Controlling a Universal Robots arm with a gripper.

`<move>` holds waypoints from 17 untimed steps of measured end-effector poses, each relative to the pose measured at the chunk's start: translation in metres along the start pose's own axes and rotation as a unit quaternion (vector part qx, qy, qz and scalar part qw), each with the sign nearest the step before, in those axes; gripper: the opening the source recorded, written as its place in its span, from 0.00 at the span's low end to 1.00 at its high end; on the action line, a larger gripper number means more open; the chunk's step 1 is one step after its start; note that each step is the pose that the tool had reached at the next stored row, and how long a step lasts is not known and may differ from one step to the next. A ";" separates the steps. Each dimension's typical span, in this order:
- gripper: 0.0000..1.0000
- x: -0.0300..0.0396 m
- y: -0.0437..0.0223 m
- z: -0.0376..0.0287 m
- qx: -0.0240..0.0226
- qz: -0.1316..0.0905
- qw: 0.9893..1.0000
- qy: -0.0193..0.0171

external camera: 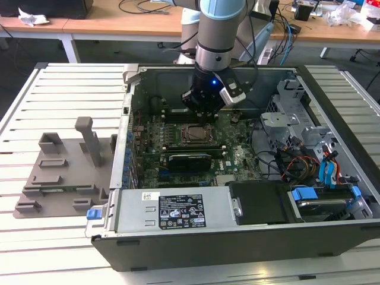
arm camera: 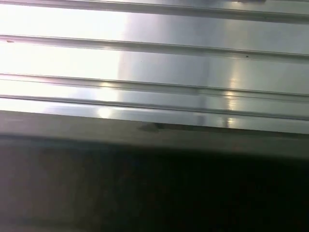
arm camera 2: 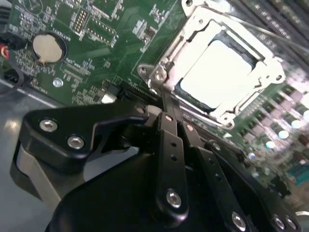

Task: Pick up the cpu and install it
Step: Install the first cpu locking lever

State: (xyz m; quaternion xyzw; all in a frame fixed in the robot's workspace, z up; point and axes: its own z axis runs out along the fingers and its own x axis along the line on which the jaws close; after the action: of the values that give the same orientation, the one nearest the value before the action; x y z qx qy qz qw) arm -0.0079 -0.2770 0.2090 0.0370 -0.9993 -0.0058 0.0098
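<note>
This is a robotics lab or electronics workshop set up for computer assembly. A desktop computer case lies open on its side on a slatted aluminium worktable, exposing its green motherboard, power supply and drive bays with bundled cables. An industrial robot arm reaches down into the case. On the slats at the exterior view's left sits a grey plastic fixture tray with upright posts. Behind the worktable run wooden benches strewn with loose cables and small equipment, over a dark carpeted floor. The second wrist view shows the motherboard's metal socket frame and coin battery close up.
</note>
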 end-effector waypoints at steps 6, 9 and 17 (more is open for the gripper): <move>0.11 0.0009 -0.0121 -0.0013 0.000 0.000 1.000 0.000; 0.11 0.0019 -0.0255 -0.0015 0.000 0.000 1.000 0.000; 0.11 0.0040 -0.0529 -0.0019 -0.001 0.000 1.000 0.000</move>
State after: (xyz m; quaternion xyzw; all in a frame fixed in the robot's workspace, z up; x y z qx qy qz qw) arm -0.0079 -0.3301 0.2103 0.0371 -0.9992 -0.0072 0.0096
